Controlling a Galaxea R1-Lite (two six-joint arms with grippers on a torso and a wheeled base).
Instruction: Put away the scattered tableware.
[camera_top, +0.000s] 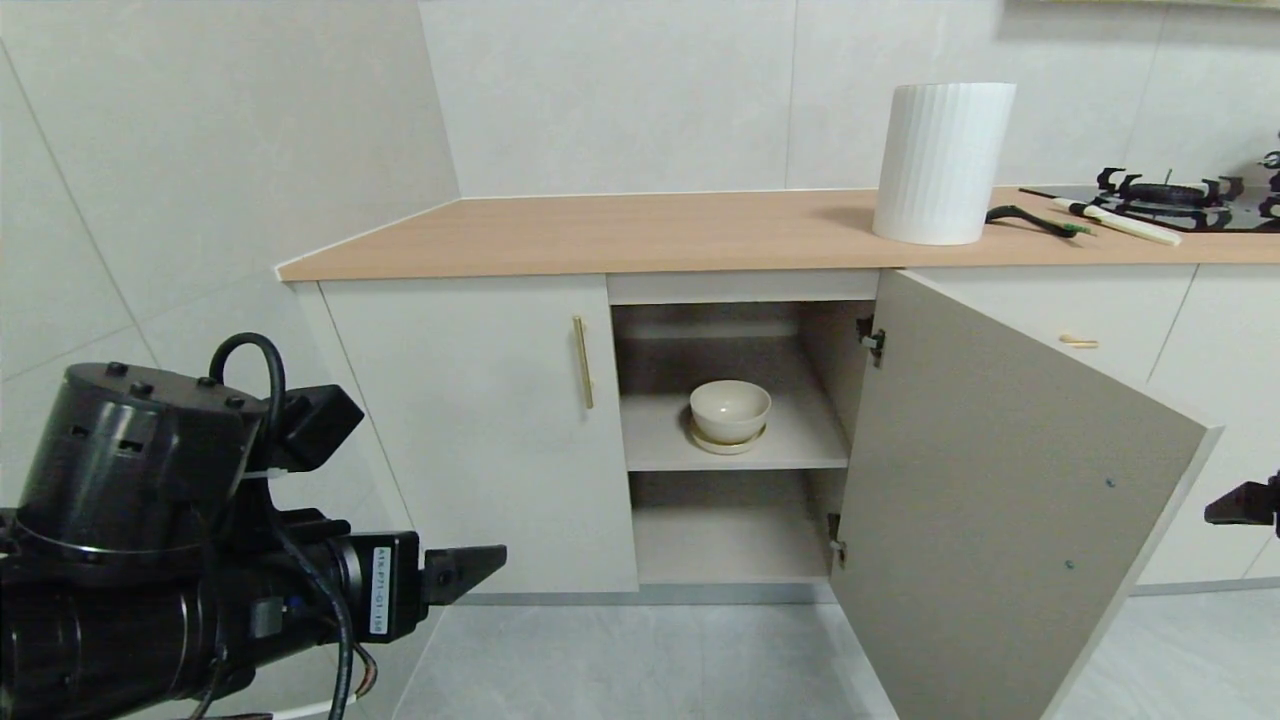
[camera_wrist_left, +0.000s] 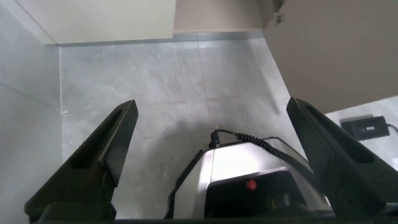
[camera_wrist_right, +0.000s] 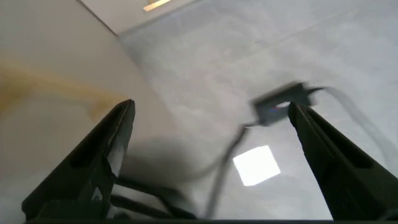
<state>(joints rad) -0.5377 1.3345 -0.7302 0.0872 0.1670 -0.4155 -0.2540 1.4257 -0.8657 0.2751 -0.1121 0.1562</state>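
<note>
From the head, the bowl (camera_top: 730, 408) sits inside the open cupboard (camera_top: 725, 330), on the top shelf (camera_top: 790, 440). It stands the right way up with its open side to the ceiling. It is round, so no side is longer than the other. A small plate (camera_top: 727, 442) lies flat under it, touching it. The bottom shelf (camera_top: 725, 545) shows nothing on it. The cupboard door (camera_top: 1000, 500) is swung wide open to the right, and the door beside it (camera_top: 480, 430) is shut, with a gold handle (camera_top: 583, 362). Up on the counter (camera_top: 600, 235) stands a tall white pot (camera_top: 943, 163), with two long tools (camera_top: 1085, 220) lying just beside it and a stove (camera_top: 1170, 195) past them. The left arm (camera_top: 150, 540) is low at the left, well apart from the bowl. The right arm (camera_top: 1245, 503) peeks in at the right edge, past the open door. From the left wrist, the left jaws are spread wide with nothing between them. Under them are the grey floor (camera_wrist_left: 186, 74) and the foot of the cupboard. From the right wrist, the right jaws are also spread wide and hold nothing. Below is the floor (camera_wrist_right: 205, 68) with a small black box (camera_wrist_right: 277, 107) and its wire, all blurry.
</note>
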